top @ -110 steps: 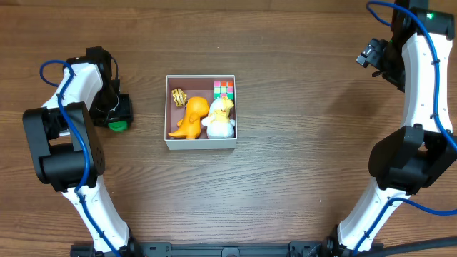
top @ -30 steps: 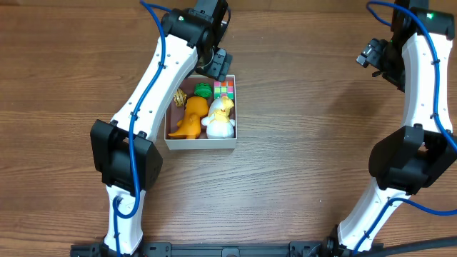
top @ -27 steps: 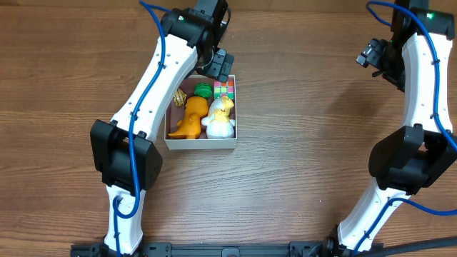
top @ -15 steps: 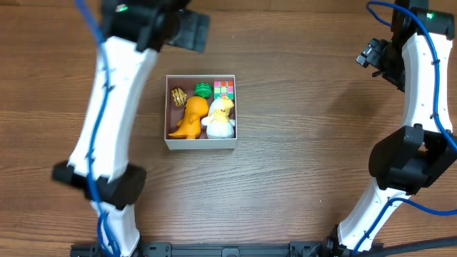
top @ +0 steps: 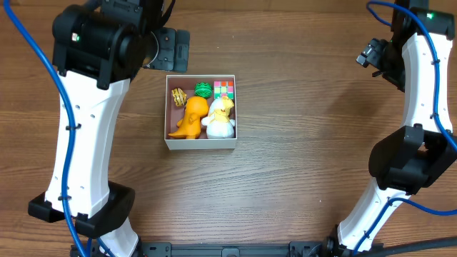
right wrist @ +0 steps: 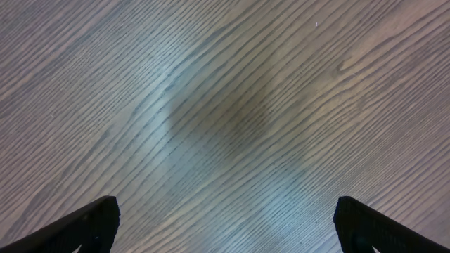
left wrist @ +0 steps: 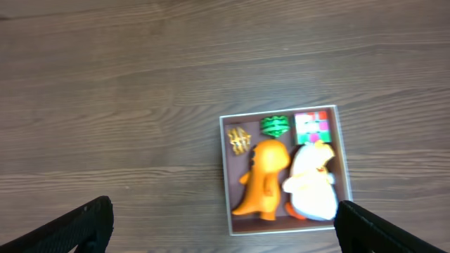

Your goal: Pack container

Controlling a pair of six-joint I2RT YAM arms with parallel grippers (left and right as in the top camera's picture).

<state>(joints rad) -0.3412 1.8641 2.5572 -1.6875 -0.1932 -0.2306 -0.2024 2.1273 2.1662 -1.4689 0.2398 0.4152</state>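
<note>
The container (top: 201, 143), a square white-walled box, sits at the table's middle. Inside it are an orange dinosaur (top: 191, 118), a white toy (top: 220, 118), a green toy (top: 203, 90), a coloured cube (top: 224, 88) and a small gold piece (top: 178, 96). My left gripper (top: 171, 50) hangs high, just behind the box's back left corner, open and empty. Its wrist view looks down on the container (left wrist: 223, 183) with the dinosaur (left wrist: 261, 179) and green toy (left wrist: 275, 126), the left gripper (left wrist: 223, 211) wide open. My right gripper (top: 371, 53) is at the far right, open and empty.
The right wrist view shows only bare wood grain between the right gripper's (right wrist: 225, 211) spread fingers. The left arm's white links run down the table's left side. The right arm stands along the right edge.
My left arm has lifted off the box's back edge and swung back to the left, jaws spread wider. The green toy stays in the box. The right arm has not moved.
</note>
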